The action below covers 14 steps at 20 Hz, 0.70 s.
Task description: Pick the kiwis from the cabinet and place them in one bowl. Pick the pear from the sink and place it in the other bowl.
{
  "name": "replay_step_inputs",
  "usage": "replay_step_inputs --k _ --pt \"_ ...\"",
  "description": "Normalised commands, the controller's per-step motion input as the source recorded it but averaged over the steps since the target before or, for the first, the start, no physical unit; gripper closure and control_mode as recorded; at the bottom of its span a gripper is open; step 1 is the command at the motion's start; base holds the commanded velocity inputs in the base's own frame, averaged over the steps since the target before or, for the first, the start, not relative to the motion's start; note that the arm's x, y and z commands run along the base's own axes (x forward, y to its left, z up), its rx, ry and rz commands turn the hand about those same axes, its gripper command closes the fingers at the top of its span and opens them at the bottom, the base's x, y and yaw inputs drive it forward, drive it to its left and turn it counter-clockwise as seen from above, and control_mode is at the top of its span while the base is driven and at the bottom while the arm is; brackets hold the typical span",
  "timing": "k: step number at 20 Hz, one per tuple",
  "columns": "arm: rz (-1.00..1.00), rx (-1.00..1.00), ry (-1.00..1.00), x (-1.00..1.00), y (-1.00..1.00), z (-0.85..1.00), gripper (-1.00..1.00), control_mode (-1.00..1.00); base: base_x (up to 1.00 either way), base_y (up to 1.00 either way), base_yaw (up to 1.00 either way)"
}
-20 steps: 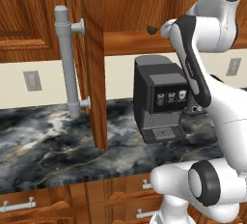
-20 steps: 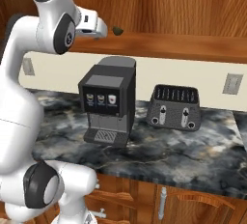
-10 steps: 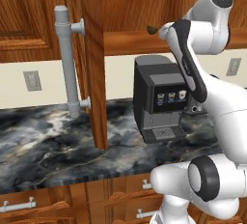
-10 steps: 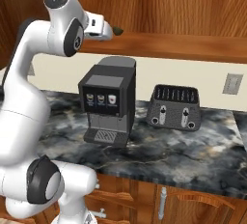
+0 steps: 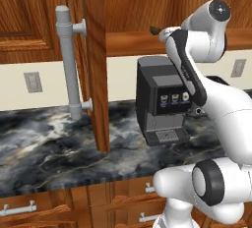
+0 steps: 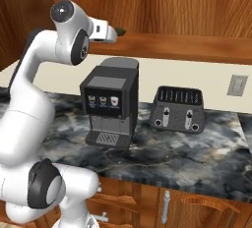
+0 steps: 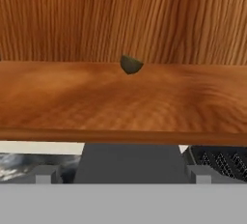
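Kiwi (image 7: 130, 64) pickup underway: gripper (image 6: 119, 32) wide open, empty, aimed into the cabinet (image 5: 93, 50); next it probably needs to reach deeper toward that half-hidden fruit

Dark marbled tabletop (image 6: 197, 156) runs wall to wall. Cream backsplash (image 6: 197, 77) carries grey outlets (image 5: 33, 82). Black coffee machine (image 6: 109, 106) at centre, dark toaster (image 6: 178, 109) at its 3 o'clock. Wooden drawers (image 5: 59, 205) below, silver handles.
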Motion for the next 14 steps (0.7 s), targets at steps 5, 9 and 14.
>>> replay_step_inputs --k 5,9,14 --pt "0.00 0.00 0.06 0.47 0.00 0.07 -1.00 -1.00 0.00 0.00 0.00" --pt "0.00 0.00 0.02 0.49 0.00 0.00 -1.00 -1.00 0.00 0.00 0.00" --pt "0.00 0.00 0.00 0.41 0.00 0.00 -1.00 -1.00 0.00 0.00 0.00"
